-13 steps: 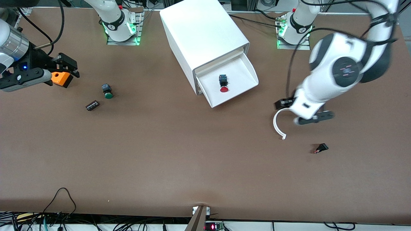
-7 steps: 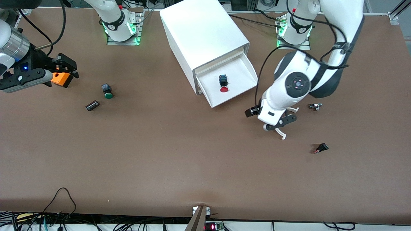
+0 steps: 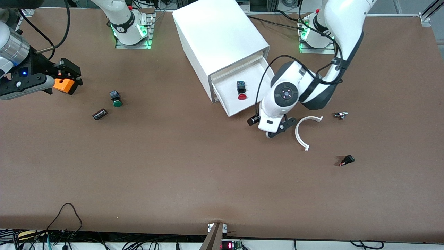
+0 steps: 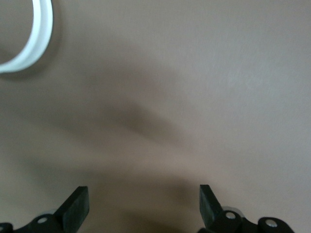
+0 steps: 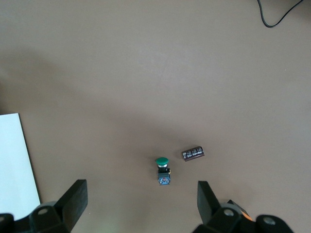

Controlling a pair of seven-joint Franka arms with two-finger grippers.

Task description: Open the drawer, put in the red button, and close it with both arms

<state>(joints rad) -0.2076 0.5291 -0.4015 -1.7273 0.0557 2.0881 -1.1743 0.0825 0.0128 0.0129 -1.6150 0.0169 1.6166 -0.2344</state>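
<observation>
We note the drawer (image 3: 248, 92) pulled out of the white cabinet (image 3: 218, 41), with the red button (image 3: 241, 91) lying inside it, cap toward the front camera.

Left gripper (image 3: 274, 129): low over bare table just in front of the drawer's open end. In the left wrist view its 2 fingers (image 4: 75, 208) stand wide apart and nothing sits between them, only brown tabletop. A curved white plastic arc (image 3: 305, 132) lies on the table just beside these fingers, toward the left arm's end. The red button is in the drawer, near the fingers but apart from them.

Right gripper (image 3: 67, 78): up over the right arm's end of the table, well apart from the cabinet. In the right wrist view its 2 fingers (image 5: 73, 204) are spread wide with nothing gripped. Between them, down on the table, we see a green button (image 5: 163, 171) and beside it a small dark cylinder (image 5: 193, 153).

Also on the table, toward the left arm's end: a small metal part (image 3: 341, 115) and a small black switch (image 3: 347, 160) with a reddish tip.
</observation>
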